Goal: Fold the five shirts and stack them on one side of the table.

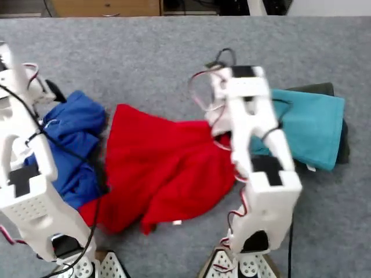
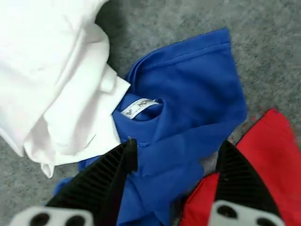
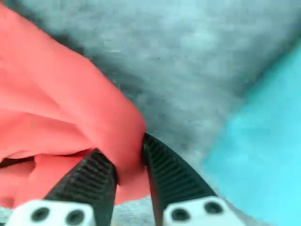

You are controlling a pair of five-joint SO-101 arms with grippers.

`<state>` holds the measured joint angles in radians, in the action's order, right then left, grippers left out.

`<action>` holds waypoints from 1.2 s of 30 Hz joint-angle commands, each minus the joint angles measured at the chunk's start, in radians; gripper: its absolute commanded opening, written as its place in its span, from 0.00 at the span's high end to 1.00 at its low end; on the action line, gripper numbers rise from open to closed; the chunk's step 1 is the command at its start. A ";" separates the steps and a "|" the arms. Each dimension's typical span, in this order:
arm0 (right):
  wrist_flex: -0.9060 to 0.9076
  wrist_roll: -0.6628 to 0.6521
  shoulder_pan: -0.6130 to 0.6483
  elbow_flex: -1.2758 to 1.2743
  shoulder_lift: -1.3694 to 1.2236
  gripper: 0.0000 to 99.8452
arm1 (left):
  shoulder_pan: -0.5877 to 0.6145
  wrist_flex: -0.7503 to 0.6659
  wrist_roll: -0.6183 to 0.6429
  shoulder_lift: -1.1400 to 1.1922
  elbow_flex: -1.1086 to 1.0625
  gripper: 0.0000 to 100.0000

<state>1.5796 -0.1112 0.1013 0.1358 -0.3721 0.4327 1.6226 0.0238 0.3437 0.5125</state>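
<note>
Nearest the arm bases, the red shirt point(image 1: 162, 168) lies unfolded and rumpled at the middle of the grey-covered table point(image 1: 145, 58), its lower hem bunched into loose folds. The right gripper point(image 3: 124, 150) is clamped on a raised fold at this shirt's edge on the side toward the teal shirt, with the cloth pinched between both ribbed fingers point(image 3: 164, 169). To the left of the red shirt, and touching it, the blue shirt point(image 1: 75, 139) lies crumpled with its collar opening turned upward. The left gripper point(image 2: 178, 150) hangs over this garment with its fingers spread wide and nothing between them. A small white neck label point(image 2: 140, 107) is sewn inside the blue collar; its print is too small to make out. The white shirt point(image 2: 56, 70) lies in a heap against the blue one, overlapping its collar side. Farther out on the right side of the table, the teal shirt point(image 1: 310, 130) lies folded into a neat rectangle, resting on what appears to be a folded dark garment point(image 1: 316, 88), of which only the edges protrude.
</note>
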 commanded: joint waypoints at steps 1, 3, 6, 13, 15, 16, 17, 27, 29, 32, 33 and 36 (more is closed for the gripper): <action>0.006 -0.012 -0.035 0.030 0.102 1.00 | -0.064 -0.055 0.029 0.021 -0.025 0.73; 0.000 -0.012 -0.015 0.008 0.114 1.00 | -0.101 -0.075 0.032 0.074 -0.068 0.73; -0.032 -0.008 0.033 -0.050 0.116 1.00 | -0.143 -0.086 0.026 0.180 -0.114 0.73; -0.089 -0.006 0.117 -0.145 0.120 1.00 | -0.071 -0.074 0.029 0.409 0.048 0.93; -0.089 -0.006 0.127 -0.142 0.120 1.00 | -0.035 -0.023 0.031 0.421 0.149 0.98; -0.089 -0.006 0.133 -0.140 0.120 1.00 | -0.020 0.020 0.031 0.421 0.206 0.96; -0.089 -0.006 0.139 -0.140 0.120 1.00 | -0.011 0.064 0.028 0.421 0.275 0.97; -0.089 -0.006 0.249 -0.143 0.114 1.00 | 0.117 0.138 0.028 0.240 0.945 0.98; -0.094 -0.006 0.249 -0.142 0.113 1.00 | 0.169 0.137 0.026 0.182 1.033 0.98; -0.109 -0.006 0.242 -0.147 0.114 1.00 | 0.267 0.132 0.026 0.143 1.089 0.98; -0.109 -0.006 0.237 -0.147 0.113 1.00 | 0.305 0.123 0.026 0.145 1.088 0.98; -0.103 -0.006 0.228 -0.147 0.116 1.00 | 0.408 0.101 0.026 0.163 1.083 0.98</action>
<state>1.4814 -0.1158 0.3330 -0.0100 -0.3046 0.7488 1.7453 0.0499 0.5370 1.5604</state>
